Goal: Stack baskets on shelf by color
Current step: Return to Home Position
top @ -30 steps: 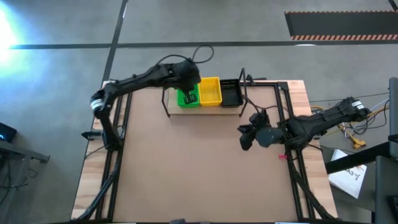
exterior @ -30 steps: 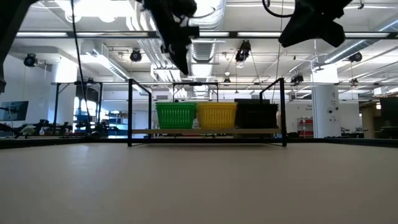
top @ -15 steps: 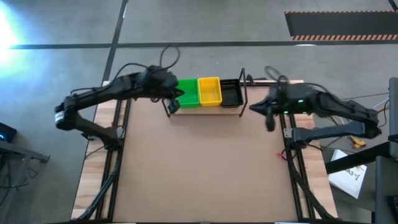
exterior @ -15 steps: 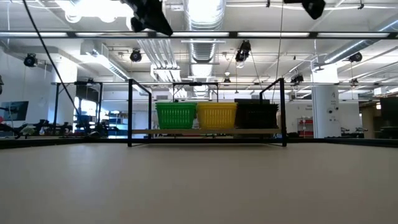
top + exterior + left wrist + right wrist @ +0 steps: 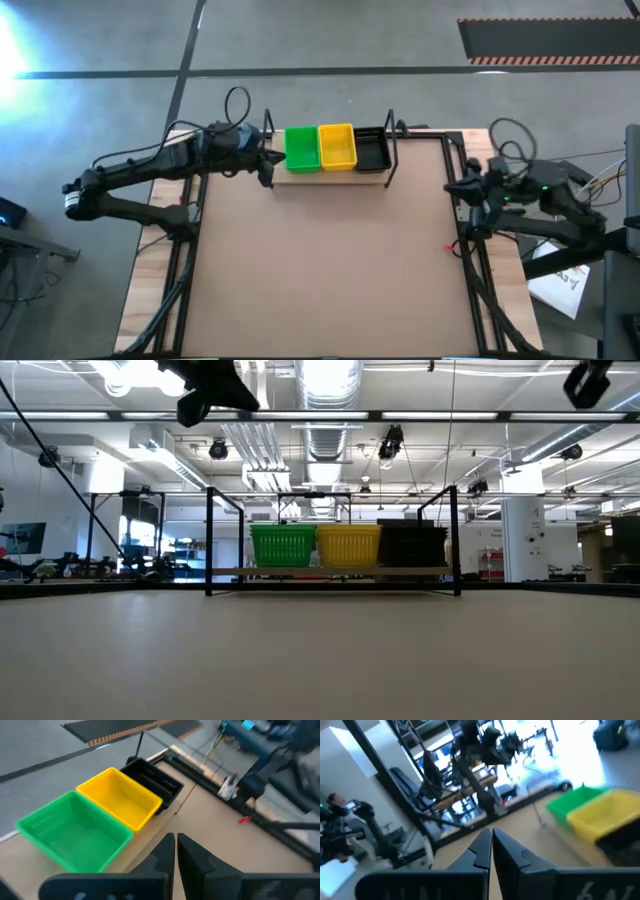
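High view: left gripper [image 5: 264, 166] beside green baskets [image 5: 301, 148].

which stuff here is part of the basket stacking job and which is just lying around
Job: green baskets, yellow baskets, black baskets, side by side on the shelf; left hand, right hand, both shut.
Lying about: white papers beside the table, striped floor mat.
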